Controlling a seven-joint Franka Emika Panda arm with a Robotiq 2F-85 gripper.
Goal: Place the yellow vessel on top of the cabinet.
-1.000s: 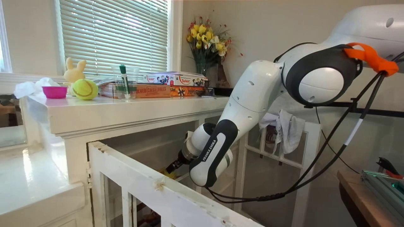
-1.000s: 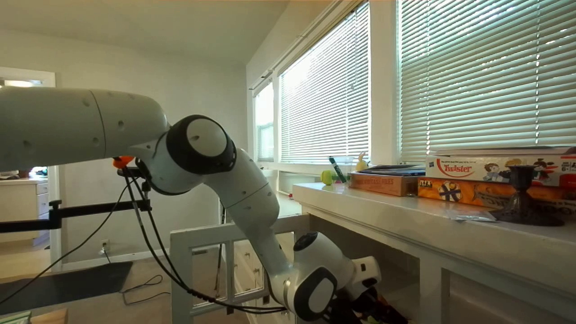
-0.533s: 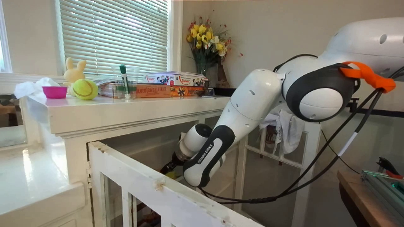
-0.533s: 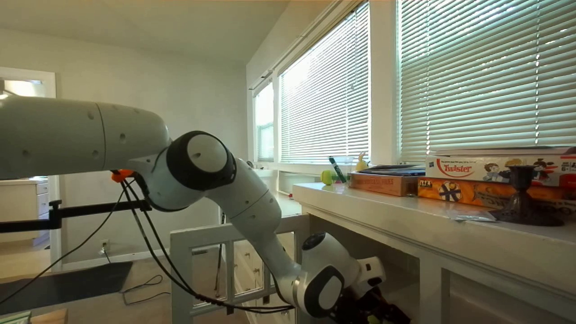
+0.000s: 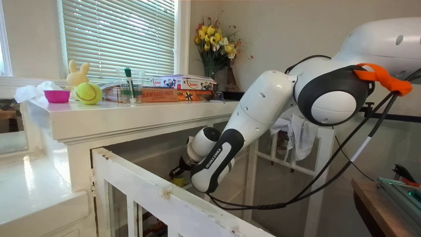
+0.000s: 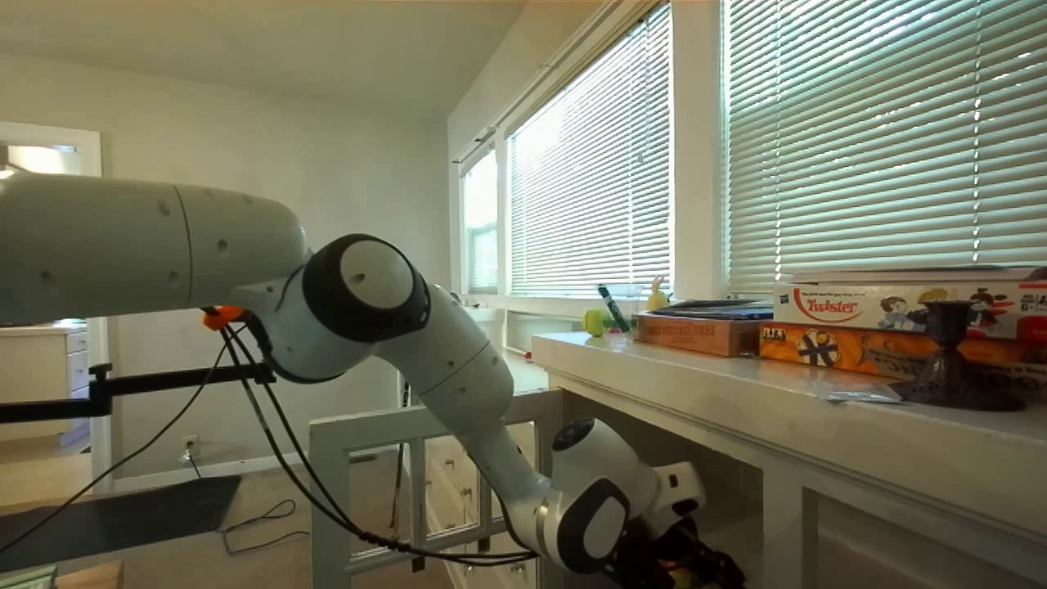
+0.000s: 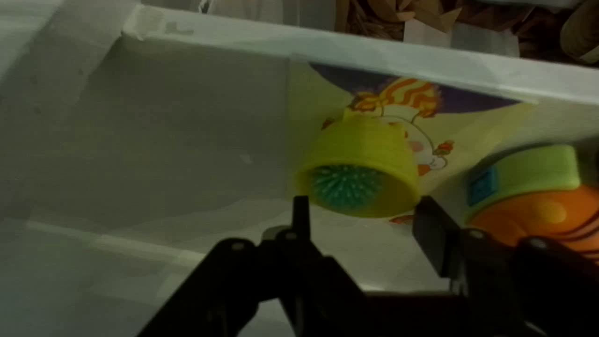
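In the wrist view the yellow vessel (image 7: 362, 145) lies tipped, its mouth toward the camera, with a teal spiky ball (image 7: 347, 187) inside. My gripper (image 7: 362, 200) has its dark fingertips at opposite sides of the vessel's rim, closing on it. The right fingertip meets the rim; the left one overlaps its edge. The cabinet (image 5: 138, 112) is cream-white, and the arm reaches under its top into the dark interior. In both exterior views the gripper is low inside the cabinet and partly hidden; only a yellow patch (image 5: 178, 182) shows near it.
An orange and green toy (image 7: 533, 196) sits close to the right finger, and a yellow picture card (image 7: 468, 121) is behind the vessel. An open cabinet door (image 5: 158, 184) stands in front. On the cabinet top are a tennis ball (image 5: 88, 93), a pink bowl (image 5: 57, 96) and game boxes (image 5: 194, 84).
The arm has sunk and the gripper has gone slightly deeper into the cabinet, mostly in the first half second. Since then it has risen a touch, and the jaws have begun to close on the vessel.
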